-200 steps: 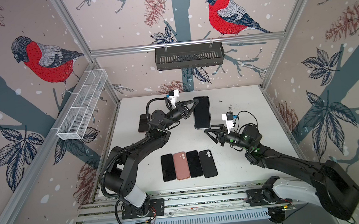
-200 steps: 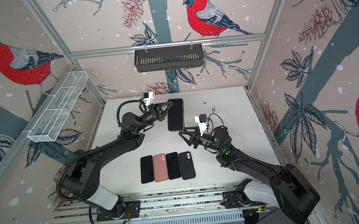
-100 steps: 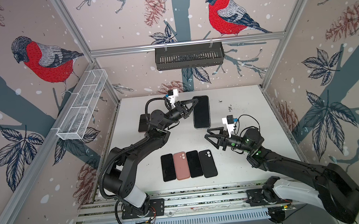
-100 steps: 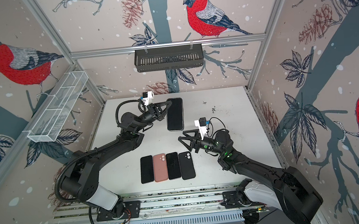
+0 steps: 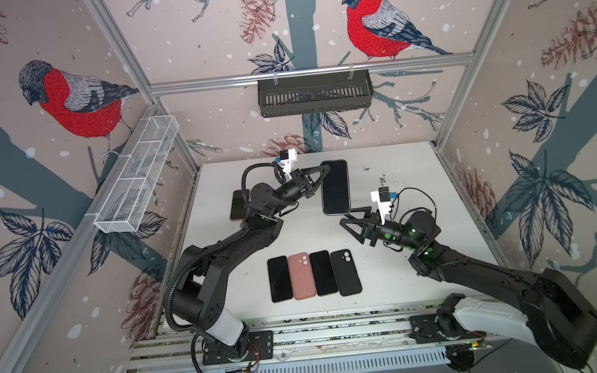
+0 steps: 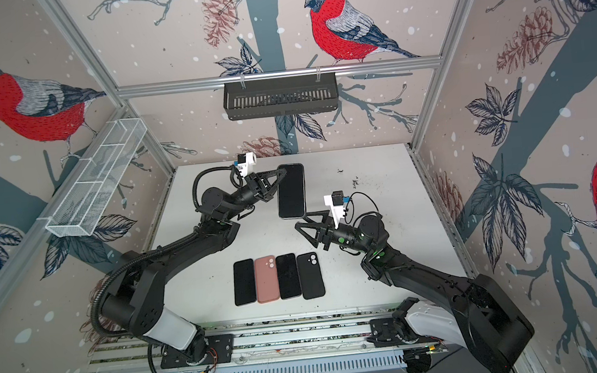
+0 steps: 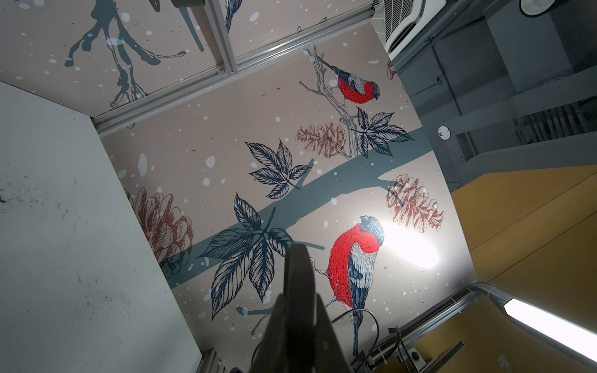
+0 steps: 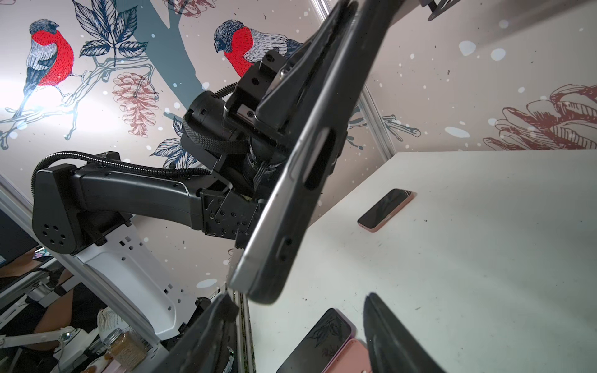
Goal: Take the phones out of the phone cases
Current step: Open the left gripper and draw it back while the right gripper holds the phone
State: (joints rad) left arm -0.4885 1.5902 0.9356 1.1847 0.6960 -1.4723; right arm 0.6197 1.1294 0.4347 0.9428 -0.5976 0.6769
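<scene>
The phone (image 5: pixel 334 188) sits in its black phone case (image 8: pixel 287 232), the pair held up off the desk (image 5: pixel 399 171) toward the far middle, screen facing the top cameras and long axis running far to near. From the right wrist view I can see the silver rim of the phone lying flush in the case along the side (near its far end there may be a slight gap, but I can't be sure). My left tool (image 5: pixel 323 176) is clenched on the left long edge close to the far end, carrying the whole thing. My right tool (image 6: pixel 302 221) is released, its jaws standing apart with nothing between them, just beside the near end of the phone; its fingers (image 8: pixel 213 332) bracket the near corner without touching it. I judge this to be the approach for the peel: hold on the left, strip on the right. Next I need to ease the right tool onto the near corner, catch only the case lip, and pull it away while the left holds firm. A row of four phones and cases (image 5: pixel 314 275) lies on the near desk below, close side by side.
</scene>
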